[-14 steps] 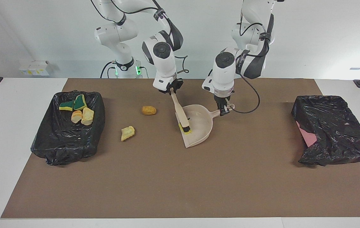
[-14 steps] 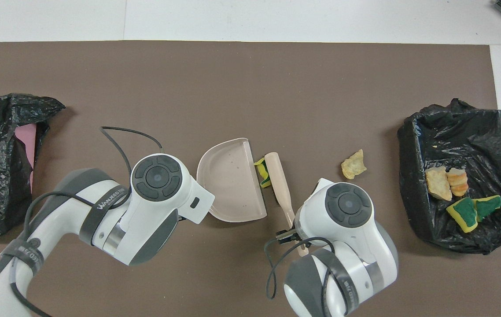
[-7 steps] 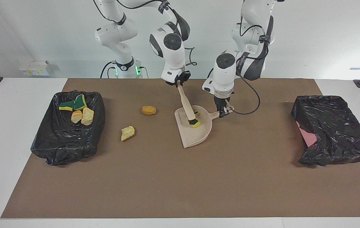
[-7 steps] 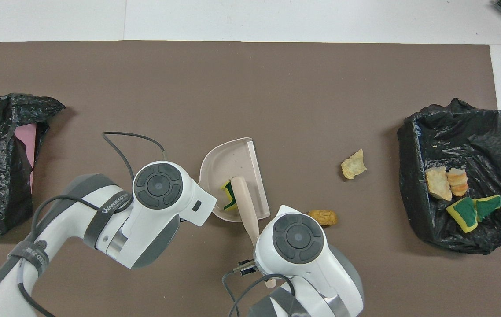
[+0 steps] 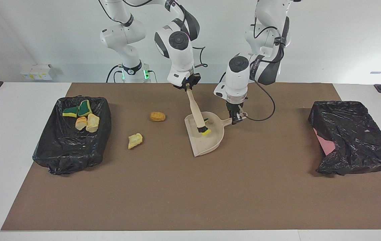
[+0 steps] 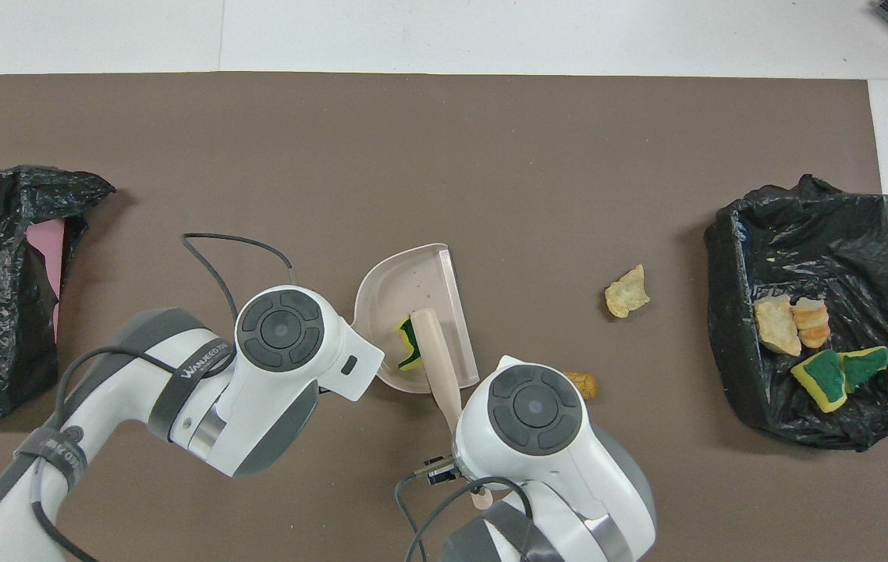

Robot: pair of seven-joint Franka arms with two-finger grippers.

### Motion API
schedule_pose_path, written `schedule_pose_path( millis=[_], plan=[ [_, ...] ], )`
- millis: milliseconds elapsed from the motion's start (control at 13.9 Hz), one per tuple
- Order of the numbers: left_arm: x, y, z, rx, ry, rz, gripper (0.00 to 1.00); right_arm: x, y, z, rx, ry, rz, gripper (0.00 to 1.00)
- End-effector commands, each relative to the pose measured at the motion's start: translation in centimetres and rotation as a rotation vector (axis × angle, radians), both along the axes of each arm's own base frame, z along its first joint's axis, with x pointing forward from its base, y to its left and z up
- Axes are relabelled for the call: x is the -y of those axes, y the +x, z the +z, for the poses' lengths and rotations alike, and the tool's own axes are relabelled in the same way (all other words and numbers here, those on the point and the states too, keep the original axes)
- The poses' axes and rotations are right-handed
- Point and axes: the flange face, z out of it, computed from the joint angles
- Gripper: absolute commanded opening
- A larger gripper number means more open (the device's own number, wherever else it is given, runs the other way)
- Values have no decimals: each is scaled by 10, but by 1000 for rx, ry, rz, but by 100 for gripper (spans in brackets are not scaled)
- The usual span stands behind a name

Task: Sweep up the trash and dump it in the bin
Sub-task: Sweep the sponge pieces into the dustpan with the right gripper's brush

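Since a second ago your right hand (image 5: 187,87) dragged the brush (image 5: 197,112) and the yellow-green scrap (image 5: 206,132) into the dustpan (image 5: 207,144) — fingers clamped on the brush handle. Your left hand (image 5: 236,117) pinches the dustpan's handle. Two scraps (image 5: 135,140) lie loose on the bench, four in the bin (image 5: 73,147).

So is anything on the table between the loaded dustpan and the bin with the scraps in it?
Two loose scraps lie on the mat between the dustpan and the bin: an orange-brown scrap and a yellow scrap. Neither stands tall, so a lifted pan should pass over them.
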Motion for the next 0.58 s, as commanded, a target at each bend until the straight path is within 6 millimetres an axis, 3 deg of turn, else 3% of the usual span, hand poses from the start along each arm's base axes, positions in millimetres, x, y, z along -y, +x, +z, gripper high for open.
schedule_pose_path(
  millis=[0,216,504],
  plan=[
    [-5,-4,1,28,-5,16,0,-7,-38,-3,-50,-17,-12,0],
    [-5,-2,1,32,-16,26,0,-15,-83,5,-180,-23,-15,0],
    [-14,6,-1,38,-31,53,0,-26,-127,14,-246,-77,-4,0]
  ],
)
